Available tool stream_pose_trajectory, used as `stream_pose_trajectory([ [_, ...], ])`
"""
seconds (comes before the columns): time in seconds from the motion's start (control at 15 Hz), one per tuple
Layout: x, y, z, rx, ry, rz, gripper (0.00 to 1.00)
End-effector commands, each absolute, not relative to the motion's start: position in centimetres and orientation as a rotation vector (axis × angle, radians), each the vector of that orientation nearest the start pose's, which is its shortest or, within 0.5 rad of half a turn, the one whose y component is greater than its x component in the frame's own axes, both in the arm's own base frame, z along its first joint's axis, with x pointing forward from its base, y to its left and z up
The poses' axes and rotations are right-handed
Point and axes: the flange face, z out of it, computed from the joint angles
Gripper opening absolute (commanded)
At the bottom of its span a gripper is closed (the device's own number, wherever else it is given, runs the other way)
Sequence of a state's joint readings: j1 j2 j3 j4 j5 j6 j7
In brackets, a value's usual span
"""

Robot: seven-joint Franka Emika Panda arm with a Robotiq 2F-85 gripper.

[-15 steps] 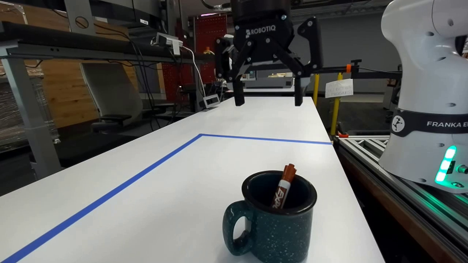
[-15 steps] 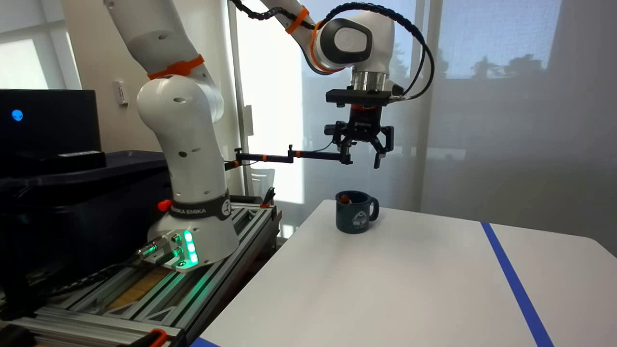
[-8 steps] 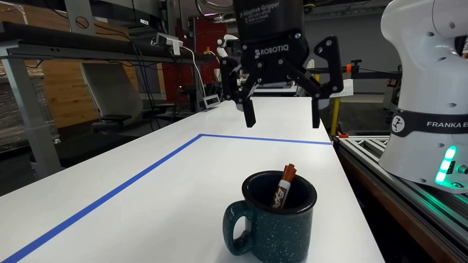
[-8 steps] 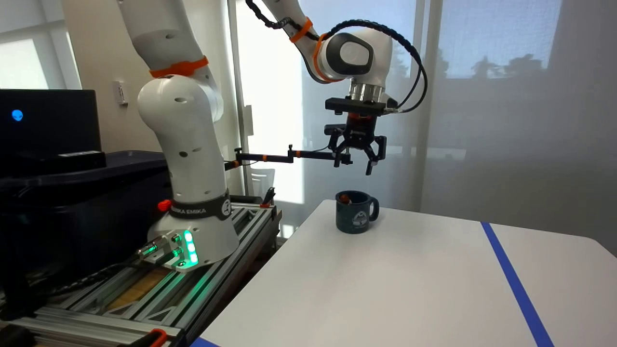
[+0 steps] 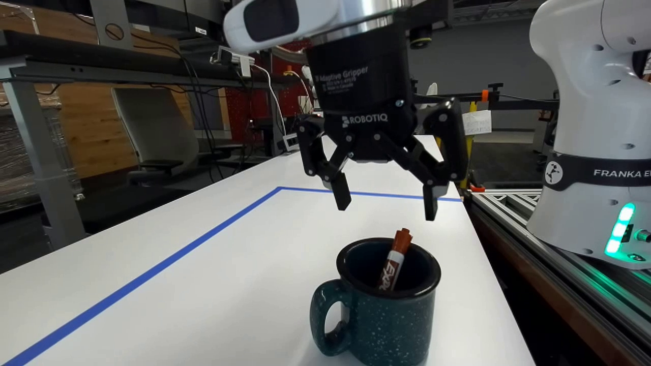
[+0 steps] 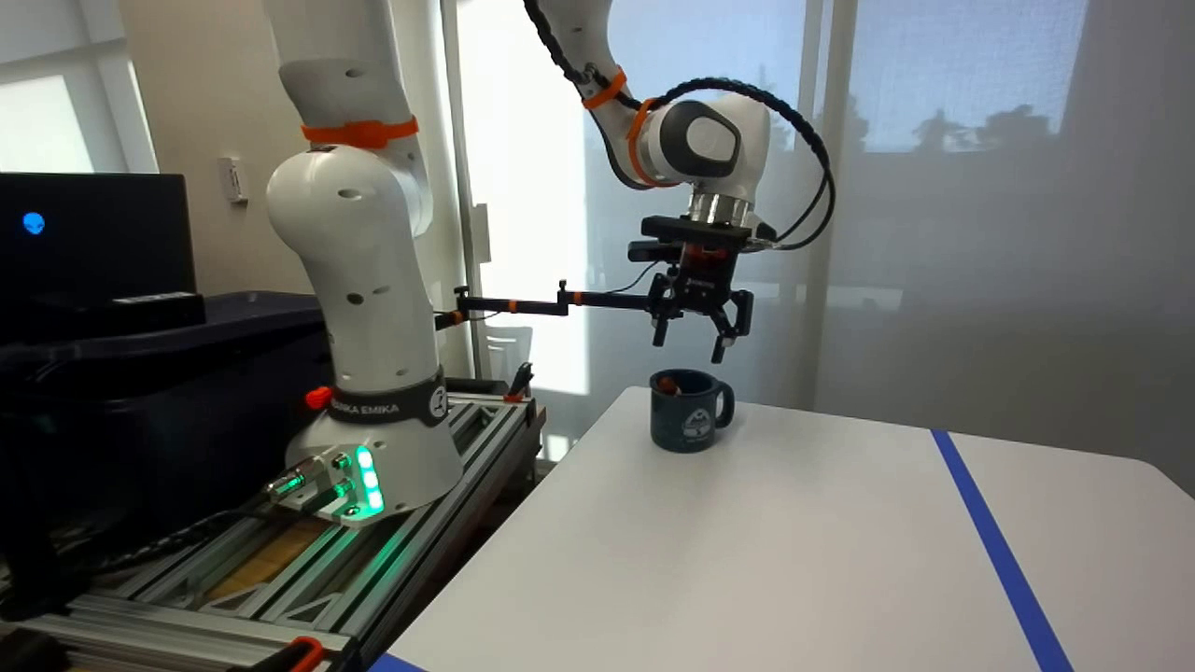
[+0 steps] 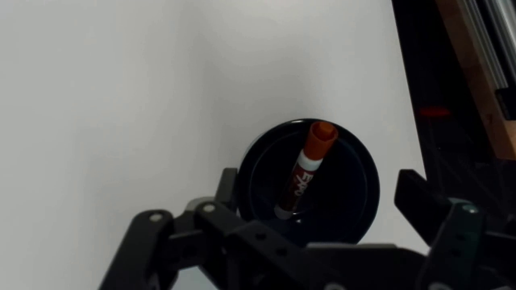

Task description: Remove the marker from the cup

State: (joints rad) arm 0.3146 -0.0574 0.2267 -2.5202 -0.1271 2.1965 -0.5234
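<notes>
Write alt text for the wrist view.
An orange-capped Expo marker leans, cap up, inside a dark mug, seen from above. The open gripper shows along the bottom, its fingers appearing at either side of the mug. Beneath is a pale table, its edge at right.

Shows dark, pale-speckled blue-green on cup (image 5: 391,328); orange, white and brown on marker (image 5: 394,262); black on gripper (image 5: 387,211); white on table (image 5: 229,300); blue on tape (image 5: 152,269).
</notes>
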Motion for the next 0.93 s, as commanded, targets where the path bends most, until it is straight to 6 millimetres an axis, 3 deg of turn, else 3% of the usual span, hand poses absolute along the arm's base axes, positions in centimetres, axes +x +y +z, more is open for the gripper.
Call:
stream_pose_trajectory([
  [0.0,37.9,22.7,26.8,-2.754,-1.733,0.483,0.8],
  [0.13,38.1,22.9,26.2,-2.766,-1.713,0.495,0.58],
  [0.2,38.2,23.0,26.0,-2.769,-1.702,0.501,0.65],
  [0.27,38.3,23.0,25.7,-2.77,-1.691,0.505,0.58],
  [0.47,38.6,23.1,25.1,-2.774,-1.664,0.521,0.59],
  [0.67,38.8,23.0,24.6,-2.78,-1.637,0.534,0.66],
  [0.87,39.0,22.9,24.2,-2.782,-1.617,0.542,0.65],
])
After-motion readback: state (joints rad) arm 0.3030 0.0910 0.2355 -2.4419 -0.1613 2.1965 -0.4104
